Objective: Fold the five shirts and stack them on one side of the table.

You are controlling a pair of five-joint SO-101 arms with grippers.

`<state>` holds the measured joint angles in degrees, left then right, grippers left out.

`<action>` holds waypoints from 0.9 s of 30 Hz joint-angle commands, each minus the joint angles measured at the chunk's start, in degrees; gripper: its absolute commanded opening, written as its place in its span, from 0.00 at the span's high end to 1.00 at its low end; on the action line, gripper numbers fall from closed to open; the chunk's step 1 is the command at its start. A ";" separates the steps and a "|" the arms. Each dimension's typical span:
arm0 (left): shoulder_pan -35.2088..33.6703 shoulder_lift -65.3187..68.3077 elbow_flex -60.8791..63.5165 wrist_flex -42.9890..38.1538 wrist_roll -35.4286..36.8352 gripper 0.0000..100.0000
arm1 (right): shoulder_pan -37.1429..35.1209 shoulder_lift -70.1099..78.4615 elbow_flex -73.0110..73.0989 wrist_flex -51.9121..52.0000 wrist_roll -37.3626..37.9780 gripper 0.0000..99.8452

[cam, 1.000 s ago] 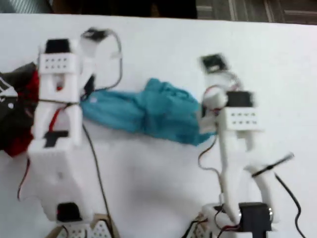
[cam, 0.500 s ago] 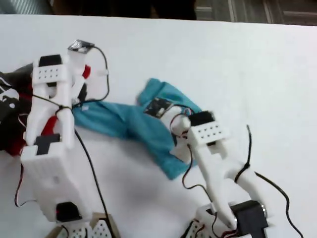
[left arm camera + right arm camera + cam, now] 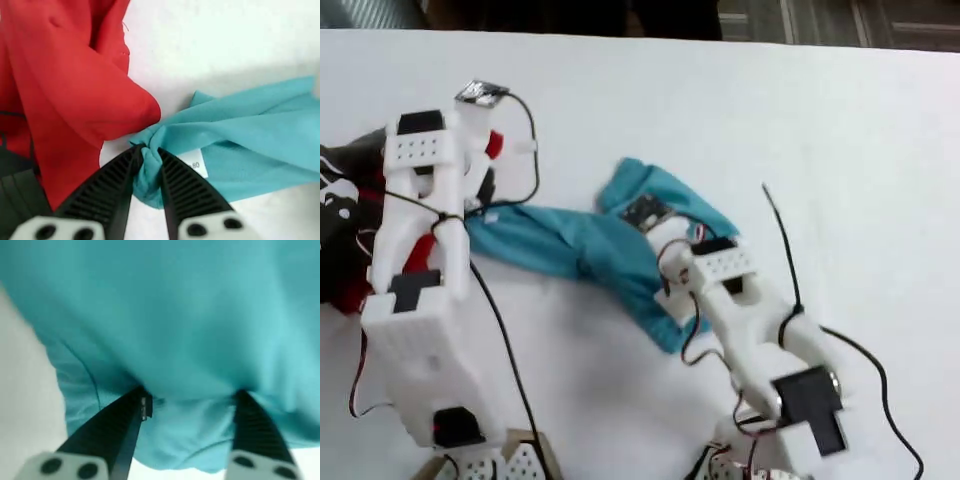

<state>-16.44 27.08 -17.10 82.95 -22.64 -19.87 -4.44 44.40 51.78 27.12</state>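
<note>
A teal shirt (image 3: 590, 250) lies bunched across the middle of the white table (image 3: 840, 140). My left gripper (image 3: 149, 155) is shut on a pinched corner of the teal shirt (image 3: 250, 135), close to its white label. That arm stands at the left of the high view (image 3: 420, 200). My right gripper (image 3: 187, 400) is open, its fingers spread over the teal shirt (image 3: 175, 315) and pressing down on the cloth. This arm (image 3: 720, 280) sits on the shirt's right end.
A red shirt (image 3: 65, 85) lies right beside the held corner, and a red and black pile of clothes (image 3: 345, 230) sits at the table's left edge. Cables trail from both arms. Bare table lies to the back and right.
The right arm swung left and down onto the teal shirt, dragging its right part toward the front. The left arm shifted slightly toward the front with its held corner, then stayed.
</note>
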 commanded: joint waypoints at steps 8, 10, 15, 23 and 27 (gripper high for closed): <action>-0.70 -4.22 -0.13 2.46 0.26 0.98 | 13.32 4.62 -25.85 3.21 0.79 0.98; -0.70 -4.13 -0.22 2.37 0.26 0.98 | 14.46 4.62 -31.82 7.60 0.88 0.98; -0.70 -4.57 -0.31 2.46 0.26 0.98 | 14.73 4.53 -45.89 24.84 0.97 0.98; -0.35 -6.95 -5.32 11.78 0.44 0.98 | 10.51 -10.42 -49.67 43.30 3.87 0.98; -0.35 -12.04 -11.91 18.37 2.55 0.98 | 6.90 -22.64 -41.14 43.38 4.57 0.98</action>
<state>-16.44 21.45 -23.34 96.92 -21.14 -10.46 -17.45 -0.70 94.51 31.08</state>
